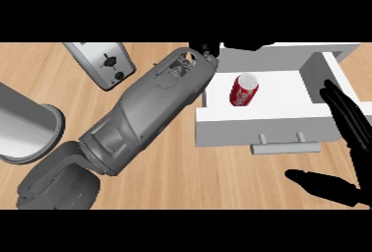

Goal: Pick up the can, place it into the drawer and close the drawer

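A red can (245,90) stands upright inside the open white drawer (262,114), near the left wall. My left forearm crosses the counter from the lower left. My left hand (206,48) sits at the drawer's back left corner, partly cut by the view's top edge. What shows of its fingers is spread out and apart from the can. My right hand (347,118) hovers open by the drawer's right wall, fingers straight and pointing away, thumb low near the front. It holds nothing.
The drawer's grey handle (286,146) faces me at its front. A grey toaster-like appliance (102,64) stands at the back left. A large metal pot (23,129) sits at the left edge. Bare wooden counter (218,182) lies in front of the drawer.
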Action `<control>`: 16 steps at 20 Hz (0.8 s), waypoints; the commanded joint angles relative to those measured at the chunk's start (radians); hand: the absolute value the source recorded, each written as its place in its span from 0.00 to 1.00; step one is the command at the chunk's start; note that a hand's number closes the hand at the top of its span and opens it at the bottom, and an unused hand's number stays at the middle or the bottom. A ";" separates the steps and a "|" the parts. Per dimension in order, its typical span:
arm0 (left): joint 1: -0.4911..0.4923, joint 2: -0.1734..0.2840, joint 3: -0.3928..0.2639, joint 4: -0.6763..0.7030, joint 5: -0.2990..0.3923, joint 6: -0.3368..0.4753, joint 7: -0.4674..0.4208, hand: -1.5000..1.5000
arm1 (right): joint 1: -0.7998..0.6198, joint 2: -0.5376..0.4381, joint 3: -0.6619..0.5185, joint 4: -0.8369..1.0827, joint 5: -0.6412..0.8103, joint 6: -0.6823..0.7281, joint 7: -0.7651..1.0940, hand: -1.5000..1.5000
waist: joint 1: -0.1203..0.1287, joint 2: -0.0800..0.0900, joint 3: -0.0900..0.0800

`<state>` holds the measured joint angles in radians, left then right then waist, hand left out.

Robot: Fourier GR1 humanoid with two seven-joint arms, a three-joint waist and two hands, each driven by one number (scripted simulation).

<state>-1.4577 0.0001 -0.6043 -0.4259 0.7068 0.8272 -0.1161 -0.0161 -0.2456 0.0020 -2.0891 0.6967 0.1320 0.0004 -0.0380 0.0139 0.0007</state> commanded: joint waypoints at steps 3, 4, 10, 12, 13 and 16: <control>0.010 0.000 -0.011 -0.048 -0.006 0.038 0.044 0.00 | -0.092 0.000 0.108 0.202 0.251 -0.080 0.005 0.00 | 0.038 -0.009 0.000; -0.023 0.030 0.029 -0.009 -0.014 -0.017 0.039 0.00 | -0.099 -0.008 0.097 0.211 0.254 -0.070 0.015 0.00 | 0.038 -0.009 0.000; 0.048 0.102 -0.005 -0.152 -0.058 0.006 0.132 0.00 | -0.116 0.084 0.121 0.458 0.364 -0.283 -0.037 0.00 | 0.069 -0.019 0.000; 0.061 0.144 0.009 -0.163 -0.063 -0.026 0.147 0.00 | -0.143 0.069 0.061 0.555 0.343 -0.330 -0.077 0.00 | 0.061 -0.015 0.000; 0.057 0.158 0.000 -0.172 -0.082 -0.024 0.161 0.00 | -0.176 0.113 0.102 0.563 0.396 -0.340 -0.024 0.00 | 0.059 -0.015 0.000; 0.128 0.201 -0.022 -0.298 -0.104 0.000 0.219 0.00 | -0.197 0.113 0.075 0.664 0.397 -0.394 -0.061 0.00 | 0.068 -0.020 0.000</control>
<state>-1.3819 0.1505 -0.6152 -0.6321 0.6304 0.8204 0.0532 -0.1870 -0.1680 0.0779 -1.5536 1.0636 -0.1929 -0.0506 0.0266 -0.0093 -0.0060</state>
